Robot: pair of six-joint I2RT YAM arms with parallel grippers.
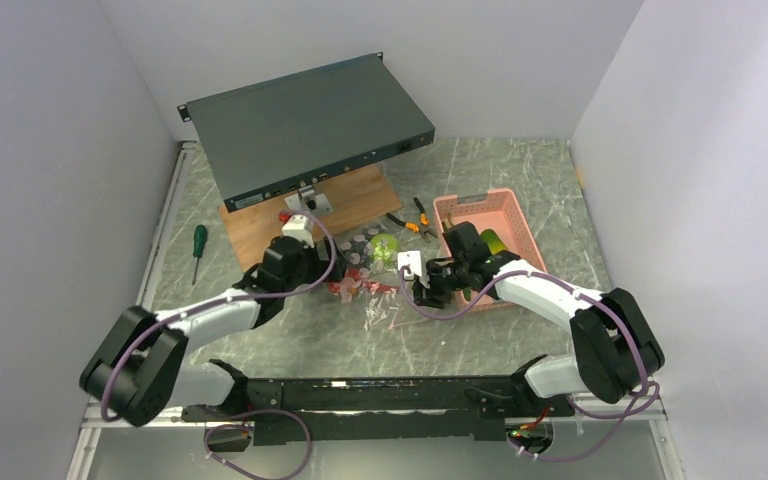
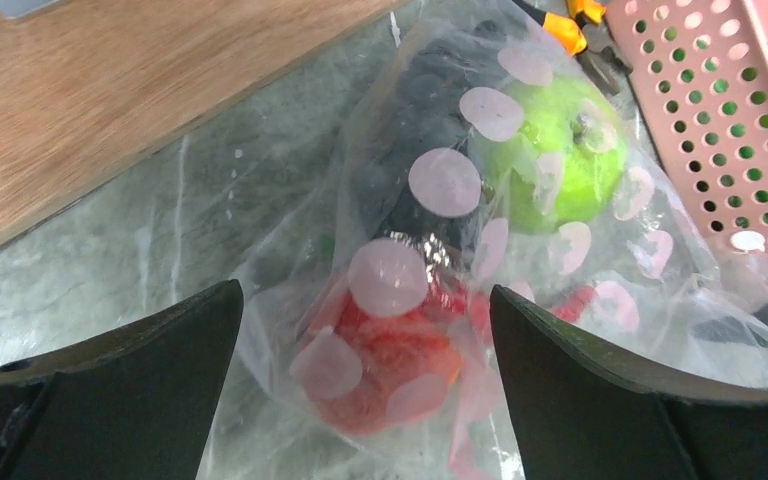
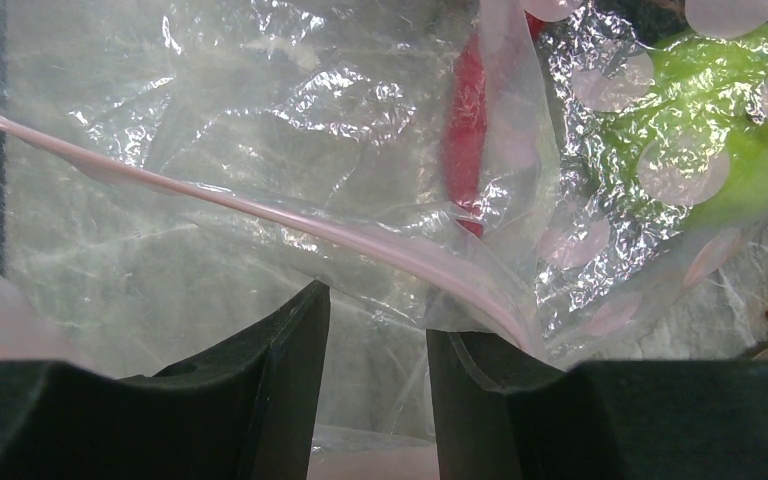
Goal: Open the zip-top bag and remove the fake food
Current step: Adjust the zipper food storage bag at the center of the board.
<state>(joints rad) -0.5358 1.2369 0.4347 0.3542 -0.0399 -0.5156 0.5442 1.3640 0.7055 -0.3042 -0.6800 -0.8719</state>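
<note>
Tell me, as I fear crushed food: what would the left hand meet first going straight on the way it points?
Probably the zip-top bag, where it covers the red pieces straight ahead of the open left hand; depth is unclear.

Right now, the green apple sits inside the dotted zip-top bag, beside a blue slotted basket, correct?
Not quite: the basket is pink, not blue. The left wrist view shows it beside the dotted zip-top bag with the green apple inside.
</note>
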